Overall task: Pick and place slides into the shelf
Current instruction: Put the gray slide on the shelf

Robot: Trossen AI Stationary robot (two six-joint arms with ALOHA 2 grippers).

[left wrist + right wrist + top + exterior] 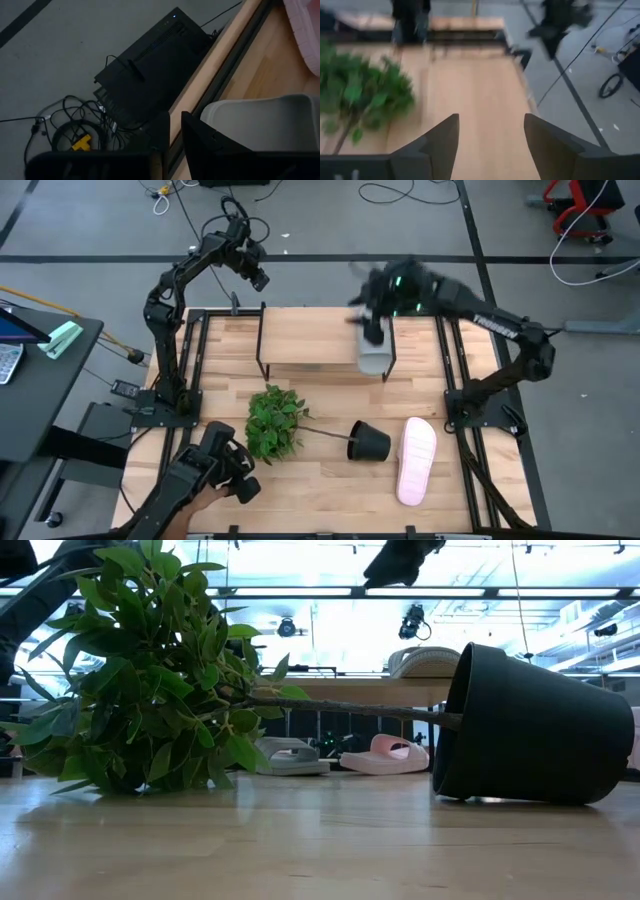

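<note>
The right tool (372, 330) hangs over the right end of the shelf (300, 340), directly above a grey slide (376, 355) lying on the shelf's top board at that end, long axis running from the tabletop's far edge toward its near edge. In the right wrist view its 2 fingers (440, 142) stand well apart with nothing between them, so it holds nothing.

A pale pink slide (416, 460) lies on the tabletop (330, 490) near the front right, long axis also far-to-near, slightly tilted, just beside the tipped black plant pot (368, 442). It lies toward the near edge from the right tool, on the right arm's side, so the right arm looks the nearer one for it.

The left tool (255, 275) is raised beyond the tabletop's far left corner; its fingers (162, 135) are nearly closed with only a thin gap and grip nothing.

The low view shows what the high view hides: beneath the shelf rest 2 more slides, 1 grey (290, 757) and 1 pink (385, 754), side by side on the tabletop. The left wrist view catches a grey slide and a pink edge under the shelf
</note>
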